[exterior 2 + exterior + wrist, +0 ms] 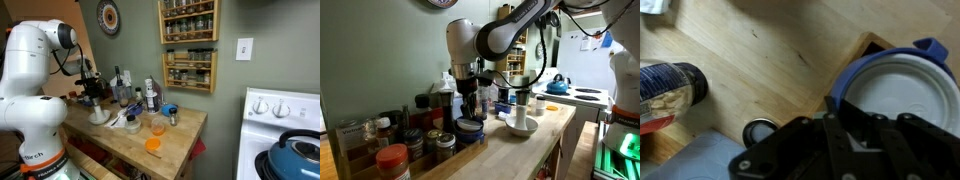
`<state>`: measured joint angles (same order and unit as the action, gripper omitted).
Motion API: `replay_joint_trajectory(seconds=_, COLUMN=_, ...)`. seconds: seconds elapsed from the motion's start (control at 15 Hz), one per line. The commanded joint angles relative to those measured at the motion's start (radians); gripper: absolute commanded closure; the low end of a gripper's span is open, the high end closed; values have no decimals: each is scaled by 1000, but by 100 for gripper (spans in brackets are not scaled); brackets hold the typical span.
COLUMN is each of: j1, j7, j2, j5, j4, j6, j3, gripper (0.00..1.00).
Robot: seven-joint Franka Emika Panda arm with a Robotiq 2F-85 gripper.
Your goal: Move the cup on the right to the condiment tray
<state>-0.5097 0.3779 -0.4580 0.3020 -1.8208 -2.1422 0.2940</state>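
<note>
The short, wide dark-blue cup sits low at the near end of the condiment tray, among spice jars. My gripper stands straight above it. In the wrist view the cup's pale inside fills the right side. My gripper has one dark finger on the outside of the blue rim and seems shut on the cup. A light wooden tray corner shows just beyond the cup. In the exterior view from the stove side my arm hides the cup.
A white bowl holding a tall white pepper grinder stands to the right on the counter. A red-lidded jar and a nut jar are close by. An orange cup sits near the counter's edge. A blue kettle is on the stove.
</note>
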Motion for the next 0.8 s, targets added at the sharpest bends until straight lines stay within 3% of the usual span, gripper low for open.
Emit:
replay_joint_trajectory(seconds=0.0, j1=-3, j7=-37, j2=-15, j5=-39, j4=0, j6=-8, j3=-11, gripper=65)
replay_joint_trajectory(seconds=0.6, j1=-20, j7=-19, j2=86, j5=-29, j4=-66, j6=-11, j3=-10, gripper=0)
replay_joint_trajectory(seconds=0.73, j1=-23, j7=-9, j2=114, j5=-16, j4=-87, j6=-22, j3=-9, gripper=0)
